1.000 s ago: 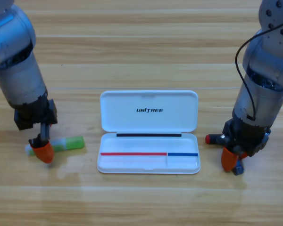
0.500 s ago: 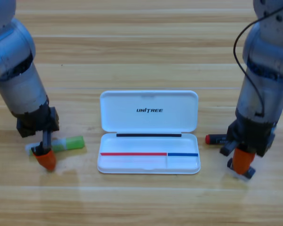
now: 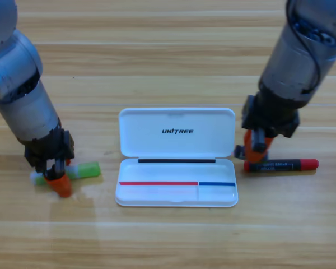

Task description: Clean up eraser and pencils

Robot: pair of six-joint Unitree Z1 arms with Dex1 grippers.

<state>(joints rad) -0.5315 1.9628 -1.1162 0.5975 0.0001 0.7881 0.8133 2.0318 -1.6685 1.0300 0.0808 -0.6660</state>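
The white case (image 3: 177,193) lies open at the table's centre. The green pencil (image 3: 83,170) rests on the wood to its left. My left gripper (image 3: 58,178) points down over that pencil's white end, with one orange jaw in front of it. The red pencil (image 3: 283,165) lies to the right of the case. My right gripper (image 3: 254,147) hangs just above the red pencil's left end, beside the case's right edge. It is shut on the eraser (image 3: 239,151), of which only a small dark bit shows at the jaws.
The case's lid (image 3: 177,131) stands open behind the tray. Both grey arms reach down from the upper corners, the left arm (image 3: 22,101) and the right arm (image 3: 294,61).
My right gripper lifted the eraser from the table at the lower right and carried it up and left to the case's edge, uncovering the red pencil. My left gripper settled lower on the green pencil's end.
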